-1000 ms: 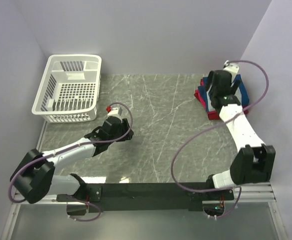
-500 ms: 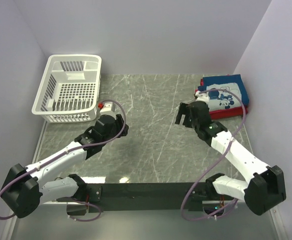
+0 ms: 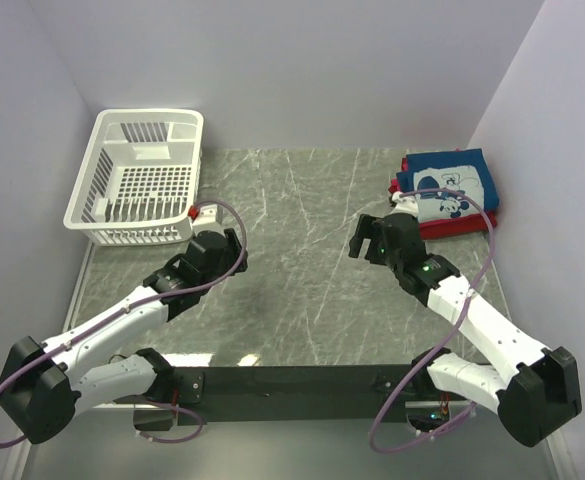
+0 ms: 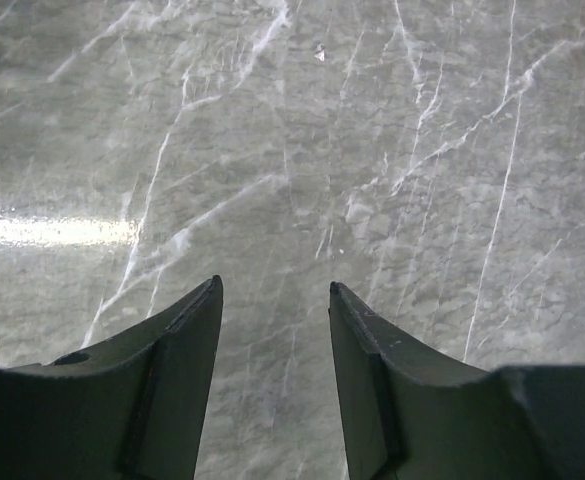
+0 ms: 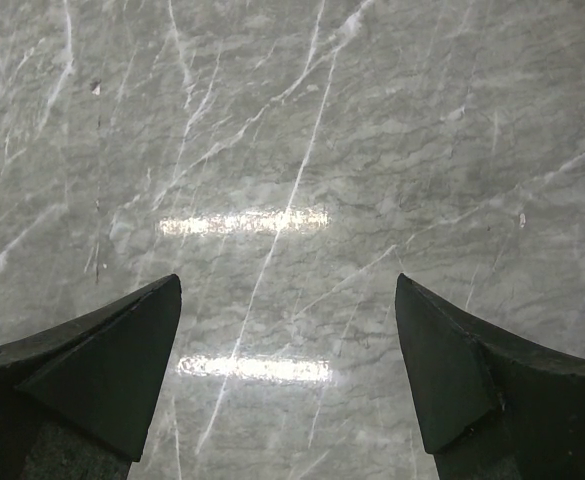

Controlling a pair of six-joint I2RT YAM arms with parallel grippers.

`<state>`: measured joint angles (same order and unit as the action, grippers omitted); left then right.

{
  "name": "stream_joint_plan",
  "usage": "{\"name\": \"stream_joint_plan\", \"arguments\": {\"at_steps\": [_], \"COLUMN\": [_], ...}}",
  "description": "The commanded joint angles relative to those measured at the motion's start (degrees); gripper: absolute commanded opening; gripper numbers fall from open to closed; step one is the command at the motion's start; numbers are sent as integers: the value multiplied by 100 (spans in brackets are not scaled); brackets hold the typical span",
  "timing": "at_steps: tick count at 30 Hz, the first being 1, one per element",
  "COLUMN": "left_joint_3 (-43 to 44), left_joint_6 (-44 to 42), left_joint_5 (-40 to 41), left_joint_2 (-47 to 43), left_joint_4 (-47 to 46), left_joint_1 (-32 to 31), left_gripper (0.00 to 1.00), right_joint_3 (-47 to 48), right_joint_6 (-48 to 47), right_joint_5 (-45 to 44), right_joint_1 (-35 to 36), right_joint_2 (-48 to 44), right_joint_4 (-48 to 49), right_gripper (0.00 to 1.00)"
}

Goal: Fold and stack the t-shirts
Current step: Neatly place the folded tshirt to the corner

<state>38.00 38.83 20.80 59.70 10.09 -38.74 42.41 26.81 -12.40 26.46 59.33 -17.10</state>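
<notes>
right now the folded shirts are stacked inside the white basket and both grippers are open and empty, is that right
No: the folded t-shirts are stacked on the table at the far right, not inside the white basket, as the top external view shows. The left gripper and right gripper are open and empty.

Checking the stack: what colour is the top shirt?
Top shirt is navy with a white cartoon print; top external view.

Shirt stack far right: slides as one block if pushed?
Probably not: soft folded cloth, so the navy top shirt would likely shear off the red ones. The glossy table may let the bottom layer slip.
</notes>
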Motion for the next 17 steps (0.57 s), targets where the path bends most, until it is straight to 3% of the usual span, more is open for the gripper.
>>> {"name": "stream_joint_plan", "arguments": {"at_steps": [1,17], "left_joint_3": [200,-266], "left_joint_6": [-6,-280], "left_joint_5": [57,-85], "left_joint_2": [-231,-872], "left_joint_4": [2,-340], "left_joint_1": [16,16], "left_gripper": [52,54], "right_joint_3": [-49,-216], "right_joint_6": [26,-44], "right_joint_5": [-16,-183], "right_joint_1": [44,79], "right_joint_2": [-123,-334], "right_joint_4": [181,172], "right_gripper": [93,93]}}
